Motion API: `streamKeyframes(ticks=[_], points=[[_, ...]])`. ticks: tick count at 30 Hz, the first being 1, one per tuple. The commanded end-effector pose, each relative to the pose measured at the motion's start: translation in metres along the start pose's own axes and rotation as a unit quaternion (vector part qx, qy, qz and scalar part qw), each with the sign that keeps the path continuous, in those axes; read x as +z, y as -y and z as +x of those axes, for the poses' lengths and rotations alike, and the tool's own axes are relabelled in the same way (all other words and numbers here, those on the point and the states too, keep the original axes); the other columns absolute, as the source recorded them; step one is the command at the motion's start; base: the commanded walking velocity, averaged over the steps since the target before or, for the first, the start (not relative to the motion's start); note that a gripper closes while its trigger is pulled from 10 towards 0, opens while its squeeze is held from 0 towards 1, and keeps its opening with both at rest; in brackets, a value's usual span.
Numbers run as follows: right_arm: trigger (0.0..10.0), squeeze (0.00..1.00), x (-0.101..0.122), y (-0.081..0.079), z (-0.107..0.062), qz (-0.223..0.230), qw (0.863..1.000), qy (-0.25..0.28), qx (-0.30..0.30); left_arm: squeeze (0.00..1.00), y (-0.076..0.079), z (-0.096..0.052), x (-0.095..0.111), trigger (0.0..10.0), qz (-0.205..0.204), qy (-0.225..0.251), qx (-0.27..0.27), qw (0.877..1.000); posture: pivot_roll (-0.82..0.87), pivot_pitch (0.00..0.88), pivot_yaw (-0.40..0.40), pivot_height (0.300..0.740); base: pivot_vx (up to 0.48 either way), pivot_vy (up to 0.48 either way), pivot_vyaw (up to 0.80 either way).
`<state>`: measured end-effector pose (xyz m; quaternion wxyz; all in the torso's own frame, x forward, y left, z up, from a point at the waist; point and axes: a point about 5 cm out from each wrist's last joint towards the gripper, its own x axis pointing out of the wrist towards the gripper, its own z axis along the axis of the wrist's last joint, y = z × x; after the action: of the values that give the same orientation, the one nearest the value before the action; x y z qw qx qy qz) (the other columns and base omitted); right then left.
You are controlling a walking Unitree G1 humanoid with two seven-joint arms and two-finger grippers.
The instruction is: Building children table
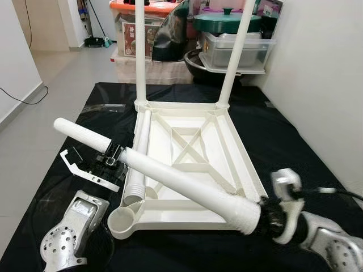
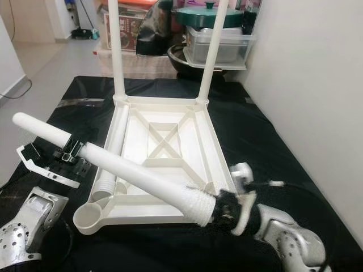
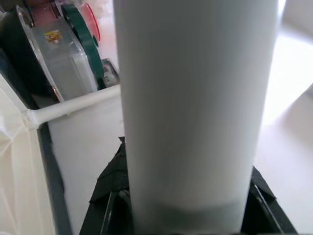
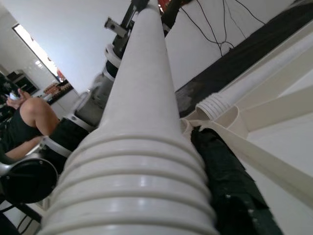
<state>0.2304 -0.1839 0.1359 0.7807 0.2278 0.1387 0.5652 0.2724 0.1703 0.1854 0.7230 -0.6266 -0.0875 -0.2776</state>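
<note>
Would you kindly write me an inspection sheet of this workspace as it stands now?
Surface: black cloth on a table.
Job's things: upturned white tabletop, two legs upright at its far corners; loose leg lying inside; near-left socket empty.
Held leg: left hand grips mid-shaft, right hand its ribbed end.
Clutter: nothing seen.
Cables: black cable by the left wall.
Surroundings: storage boxes, green pot, white wall.

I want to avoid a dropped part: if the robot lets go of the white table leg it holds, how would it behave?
The table leg looks like a smooth rigid tube, so it would probably roll. Hollow plastic, likely light. Both the left gripper and the right gripper clamp it.
</note>
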Motion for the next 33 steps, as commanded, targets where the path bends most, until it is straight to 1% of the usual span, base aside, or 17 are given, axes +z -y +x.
streamKeyframes(ticks=[1,7,8,10,12,16,18,23,24,25,26,27,28,30,31,32,33], points=[[10.0,1.0,-0.009,0.003,0.0,0.02,1.0,-0.022,-0.011,0.0,0.008,0.004,0.0,0.0,-0.002,0.009,-0.031,0.999,-0.06,0.0,-0.088,0.74,0.0,0.0,0.0],[10.0,1.0,-0.001,0.014,-0.028,0.021,0.998,-0.014,-0.05,0.0,0.011,0.003,0.005,0.0,0.008,0.026,-0.036,0.999,-0.06,0.0,-0.089,0.74,0.0,0.0,0.0],[10.0,1.0,0.001,0.019,-0.043,0.017,0.997,-0.02,-0.07,0.0,0.011,0.003,0.006,0.0,0.011,0.03,-0.038,0.999,-0.07,0.0,-0.091,0.74,0.0,0.0,0.0],[10.0,1.0,0.001,0.019,-0.043,0.017,0.997,-0.02,-0.07,0.0,0.011,0.003,0.006,0.0,0.011,0.03,-0.038,0.999,-0.07,0.0,-0.091,0.74,0.0,0.0,0.0],[10.0,1.0,0.007,0.025,-0.065,0.001,0.994,-0.031,-0.109,0.0,0.012,0.003,0.007,0.0,0.019,0.028,-0.038,0.999,-0.07,0.0,-0.092,0.74,0.0,0.0,0.0],[10.0,1.0,0.013,0.026,-0.075,-0.012,0.992,-0.039,-0.123,0.0,0.012,0.002,0.007,0.0,0.024,0.027,-0.037,0.999,-0.07,0.0,-0.09,0.74,0.0,0.0,0.0],[10.0,1.0,0.034,0.034,-0.085,-0.04,0.984,-0.027,-0.17,0.0,0.012,0.001,0.005,0.0,0.033,0.019,-0.036,0.999,-0.08,0.0,-0.085,0.74,0.0,0.0,0.0],[10.0,1.0,0.06,0.041,-0.088,-0.065,0.977,0.009,-0.202,0.0,0.011,0.002,0.002,0.0,0.048,0.009,-0.031,0.998,-0.07,0.0,-0.082,0.74,0.0,0.0,0.0],[10.0,0.7,0.081,0.053,-0.089,-0.098,0.957,0.034,-0.272,0.0,0.011,0.004,0.001,0.0,0.068,0.003,-0.024,0.997,-0.08,0.0,-0.08,0.74,0.0,0.0,0.0],[10.0,0.7,0.081,0.053,-0.089,-0.098,0.957,0.034,-0.272,0.0,0.011,0.004,0.001,0.0,0.068,0.003,-0.024,0.997,-0.08,0.0,-0.08,0.74,0.0,0.0,0.0],[10.0,0.7,0.089,0.06,-0.09,-0.106,0.944,0.045,-0.309,0.0,0.01,0.004,0.001,0.0,0.076,0.001,-0.021,0.997,-0.08,0.0,-0.08,0.74,0.0,0.0,0.0],[10.0,0.7,0.089,0.06,-0.09,-0.106,0.944,0.045,-0.309,0.0,0.01,0.004,0.001,0.0,0.076,0.001,-0.021,0.997,-0.08,0.0,-0.08,0.74,0.0,0.0,0.0],[10.0,0.0,0.103,0.063,-0.088,-0.124,0.931,0.071,-0.335,0.0,0.009,0.005,0.0,0.0,0.096,-0.007,-0.012,0.995,-0.08,0.0,-0.08,0.74,0.0,0.0,0.0],[10.0,0.0,0.103,0.063,-0.088,-0.124,0.931,0.071,-0.335,0.0,0.009,0.005,0.0,0.0,0.096,-0.007,-0.012,0.995,-0.08,0.0,-0.08,0.74,0.0,0.0,0.0],[10.0,0.0,0.119,0.067,-0.083,-0.129,0.917,0.091,-0.366,0.0,0.006,0.006,-0.002,0.0,0.116,-0.017,0.004,0.993,-0.07,0.0,-0.083,0.74,0.0,0.0,0.0],[10.0,0.0,0.119,0.067,-0.083,-0.129,0.917,0.091,-0.366,0.0,0.006,0.006,-0.002,0.0,0.116,-0.017,0.004,0.993,-0.07,0.0,-0.083,0.74,0.0,0.0,0.0],[10.0,0.0,0.131,0.063,-0.068,-0.134,0.922,0.093,-0.352,0.0,0.004,0.007,-0.006,0.0,0.144,-0.037,0.015,0.989,-0.07,0.0,-0.083,0.74,0.0,0.0,0.0]])
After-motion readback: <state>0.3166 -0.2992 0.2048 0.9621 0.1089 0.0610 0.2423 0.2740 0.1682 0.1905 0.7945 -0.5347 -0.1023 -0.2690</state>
